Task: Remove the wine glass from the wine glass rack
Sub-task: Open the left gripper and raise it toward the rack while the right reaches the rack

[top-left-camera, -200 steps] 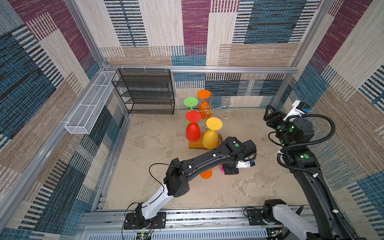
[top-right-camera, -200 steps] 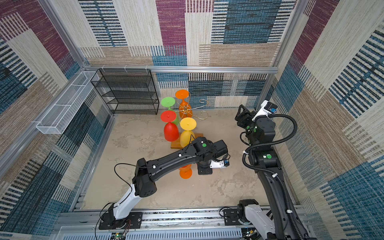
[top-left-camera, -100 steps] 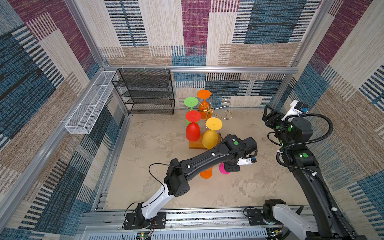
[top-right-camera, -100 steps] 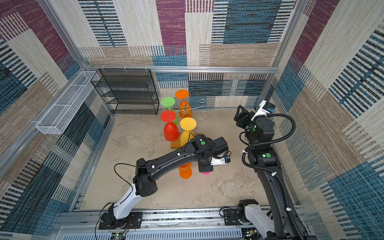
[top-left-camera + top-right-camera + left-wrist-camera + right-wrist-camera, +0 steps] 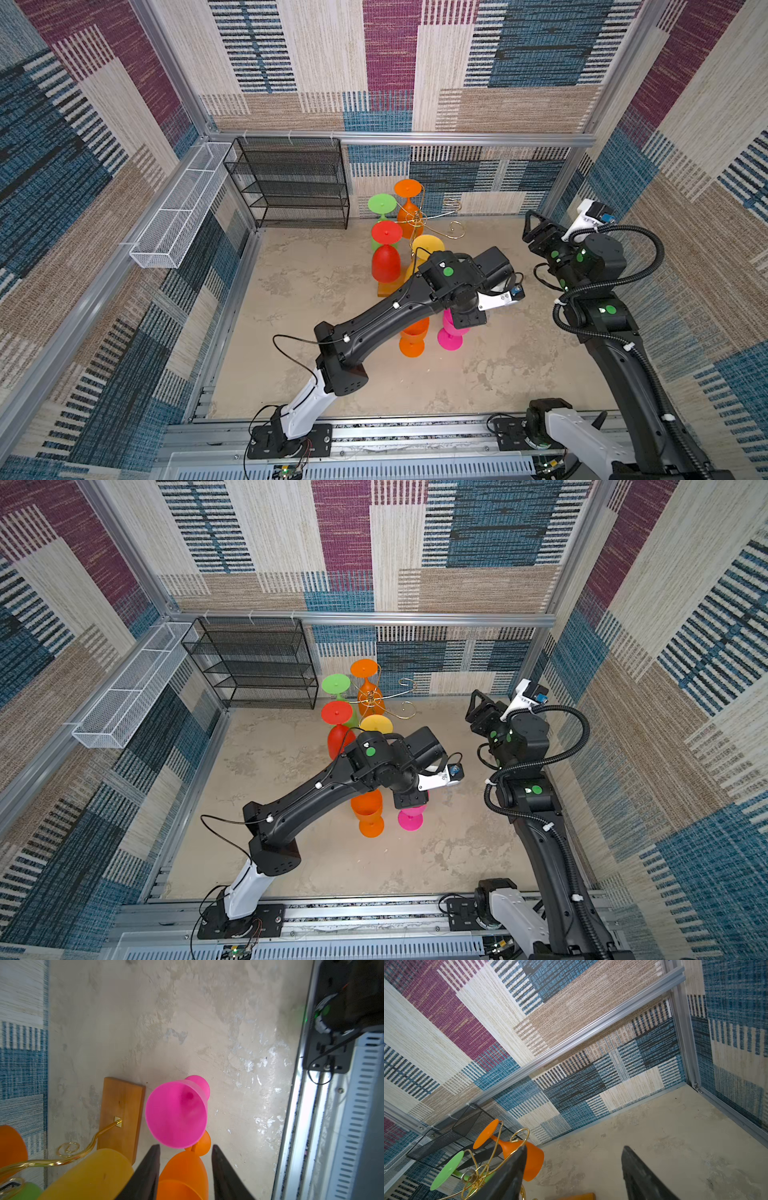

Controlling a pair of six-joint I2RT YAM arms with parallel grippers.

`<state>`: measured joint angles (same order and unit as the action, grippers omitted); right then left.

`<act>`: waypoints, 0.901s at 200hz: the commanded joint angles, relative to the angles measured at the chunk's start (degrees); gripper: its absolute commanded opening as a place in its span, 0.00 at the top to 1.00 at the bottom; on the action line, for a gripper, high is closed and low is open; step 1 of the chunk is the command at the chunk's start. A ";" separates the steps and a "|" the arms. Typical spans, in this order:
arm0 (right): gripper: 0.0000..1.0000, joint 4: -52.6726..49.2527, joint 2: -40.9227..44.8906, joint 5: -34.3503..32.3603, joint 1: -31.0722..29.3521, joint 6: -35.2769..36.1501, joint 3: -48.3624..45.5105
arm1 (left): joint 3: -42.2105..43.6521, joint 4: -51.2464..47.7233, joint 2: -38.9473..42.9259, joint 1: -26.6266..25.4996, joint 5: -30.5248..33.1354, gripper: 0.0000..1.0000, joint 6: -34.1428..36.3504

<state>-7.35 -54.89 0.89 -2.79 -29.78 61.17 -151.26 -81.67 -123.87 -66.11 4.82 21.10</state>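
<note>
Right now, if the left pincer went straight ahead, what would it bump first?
Probably the pink glass, just beyond the left pincer; the orange glass sits close too, depth unclear.

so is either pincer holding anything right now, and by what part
Nothing is held. The left pincer is open, its fingers clear of the upright pink glass; the right pincer is open and empty.
</note>
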 commanded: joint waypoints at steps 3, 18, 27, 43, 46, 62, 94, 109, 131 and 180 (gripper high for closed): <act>0.27 1.58 -0.45 8.05 0.02 -2.82 1.19 | 0.96 3.89 6.22 0.82 -7.34 0.56 -3.60; 0.28 1.86 -1.23 13.17 -0.03 -4.39 1.91 | 4.93 8.44 11.74 1.15 -8.76 0.56 -5.18; 0.28 1.98 -1.80 16.34 -0.01 -5.17 2.40 | 8.15 11.77 15.44 1.21 -8.46 0.56 -6.06; 0.29 3.41 -2.94 22.68 -0.03 -7.57 2.48 | 16.26 19.01 22.69 1.35 -5.08 0.56 -7.67; 0.29 3.88 -3.20 24.00 0.00 -8.09 2.29 | 17.93 20.50 24.07 1.41 -4.31 0.56 -7.86; 0.30 7.83 -4.72 31.63 -0.10 -12.25 0.93 | 27.59 28.80 31.83 2.18 0.77 0.55 -8.41; 0.32 9.37 -8.21 34.89 -4.11 -13.66 0.71 | 43.64 40.53 45.94 9.13 4.71 0.50 -14.55; 0.32 7.95 -9.88 34.28 -6.96 -12.33 2.07 | 50.44 44.17 51.82 14.02 3.92 0.47 -17.64; 0.32 8.52 -11.72 33.99 -9.80 -12.48 2.62 | 56.66 47.24 57.92 17.69 5.13 0.43 -19.29; 0.34 7.53 -14.54 34.92 -12.98 -12.22 4.40 | 61.73 48.88 63.25 20.91 8.71 0.42 -19.76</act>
<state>-0.91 -68.75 34.11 -14.83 -41.71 64.82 -90.67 -36.34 -61.65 -46.13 11.81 3.33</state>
